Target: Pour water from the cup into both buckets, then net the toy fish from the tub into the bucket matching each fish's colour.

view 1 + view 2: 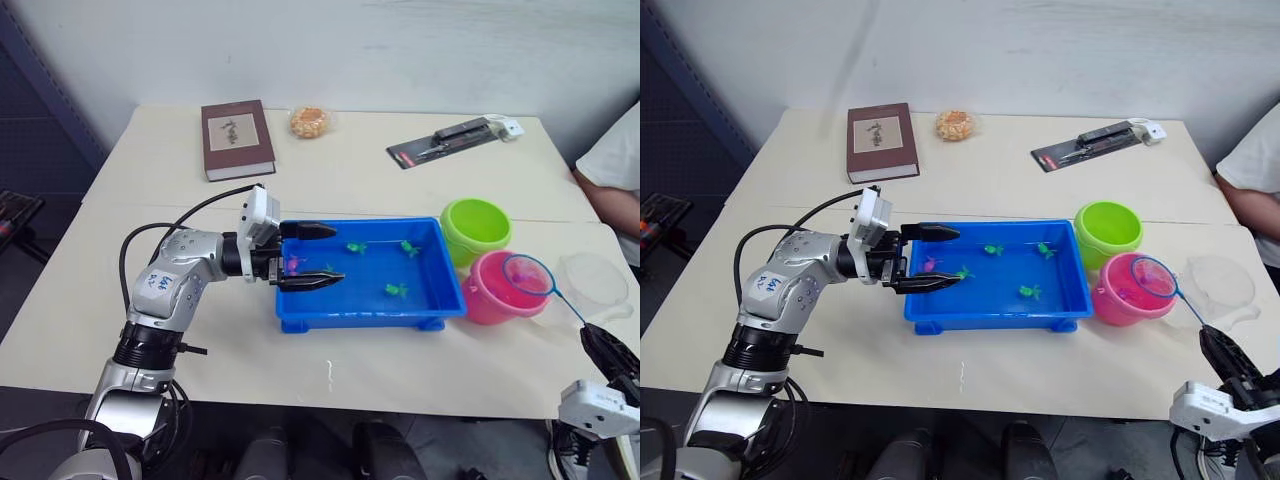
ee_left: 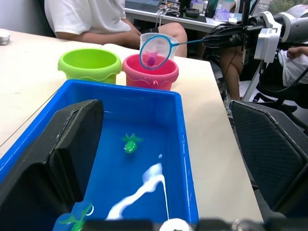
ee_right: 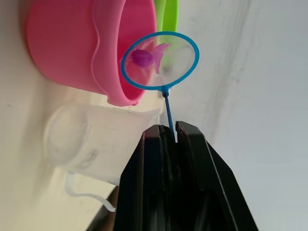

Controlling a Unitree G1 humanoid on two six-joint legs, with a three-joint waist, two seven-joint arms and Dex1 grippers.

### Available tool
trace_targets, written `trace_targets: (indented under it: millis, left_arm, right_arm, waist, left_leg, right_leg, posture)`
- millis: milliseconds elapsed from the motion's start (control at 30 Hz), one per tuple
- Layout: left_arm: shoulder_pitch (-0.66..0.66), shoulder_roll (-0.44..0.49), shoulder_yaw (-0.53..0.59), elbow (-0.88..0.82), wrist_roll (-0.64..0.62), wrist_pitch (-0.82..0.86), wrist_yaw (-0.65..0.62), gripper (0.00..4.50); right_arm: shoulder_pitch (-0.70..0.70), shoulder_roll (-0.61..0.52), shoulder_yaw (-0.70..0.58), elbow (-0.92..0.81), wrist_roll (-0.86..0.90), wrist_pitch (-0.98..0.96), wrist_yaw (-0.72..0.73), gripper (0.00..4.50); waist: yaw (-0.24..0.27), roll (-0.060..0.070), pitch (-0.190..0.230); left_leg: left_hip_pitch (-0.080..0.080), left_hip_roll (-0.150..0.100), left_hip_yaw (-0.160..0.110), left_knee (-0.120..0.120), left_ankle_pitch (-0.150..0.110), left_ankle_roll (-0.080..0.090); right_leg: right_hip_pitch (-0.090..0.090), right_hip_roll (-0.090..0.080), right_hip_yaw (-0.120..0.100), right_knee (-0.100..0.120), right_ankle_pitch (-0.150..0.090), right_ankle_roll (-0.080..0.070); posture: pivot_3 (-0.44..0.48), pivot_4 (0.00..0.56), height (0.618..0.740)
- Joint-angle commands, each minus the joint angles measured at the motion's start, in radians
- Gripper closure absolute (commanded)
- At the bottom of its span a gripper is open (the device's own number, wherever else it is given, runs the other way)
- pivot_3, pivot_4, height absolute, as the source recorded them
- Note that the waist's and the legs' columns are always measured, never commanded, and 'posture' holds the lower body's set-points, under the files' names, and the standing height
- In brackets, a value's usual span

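right gripper pinches the thin blue handle of the net, whose hoop carries a pink fish just above the pink bucket. beside that bucket lies the clear cup; behind it, the green bucket. left gripper spreads wide over the tub, above its left end, green fish afloat inside.

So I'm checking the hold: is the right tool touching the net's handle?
Touching. The right wrist view shows the right tool shut on the net handle, which runs between its fingers.
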Motion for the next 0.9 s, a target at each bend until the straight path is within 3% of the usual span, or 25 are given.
trace_targets:
  millis: [33, 800, 833, 900]
  left_arm:
    - [-0.005, -0.006, 0.010, -0.041, -0.012, -0.008, 0.004, 0.01]
    - [0.012, -0.010, 0.010, -0.052, -0.009, -0.013, 0.007, 0.01]
    - [0.013, -0.010, 0.013, -0.052, -0.010, -0.012, 0.010, 0.01]
    - [0.025, 0.004, 0.023, -0.050, -0.007, -0.016, 0.009, 0.01]
  right_arm:
    - [0.016, -0.012, -0.024, 0.014, -0.038, -0.009, -0.086, 4.50]
    - [0.013, -0.018, 0.010, -0.025, -0.014, 0.073, -0.105, 4.50]
    - [-0.001, -0.019, 0.003, -0.032, 0.021, 0.079, -0.098, 4.50]
    - [-0.043, -0.046, 0.021, -0.075, 0.258, 0.093, -0.005, 4.50]
  waist:
    - [0.000, 0.000, 0.000]
    - [0.000, 0.000, 0.000]
    - [0.000, 0.000, 0.000]
    - [-0.004, 0.000, 0.000]
  left_leg:
    - [0.000, 0.000, 0.000, 0.000, 0.000, 0.000]
    - [0.000, 0.000, 0.000, 0.000, 0.001, 0.000]
    - [0.000, 0.000, 0.000, 0.000, 0.001, 0.000]
    - [0.000, 0.000, 0.000, 0.000, 0.001, 0.000]
  right_leg:
    - [0.000, 0.000, 0.000, 0.000, 0.000, 0.000]
    - [0.000, 0.000, 0.000, 0.001, 0.000, 0.000]
    - [0.000, 0.000, 0.000, 0.001, 0.000, 0.000]
    - [0.000, 0.000, 0.000, 0.001, 0.000, 0.000]
  posture:
    - [0.000, 0.150, 0.738]
    - [0.000, 0.150, 0.738]
    - [0.000, 0.150, 0.738]
    - [0.000, 0.150, 0.738]
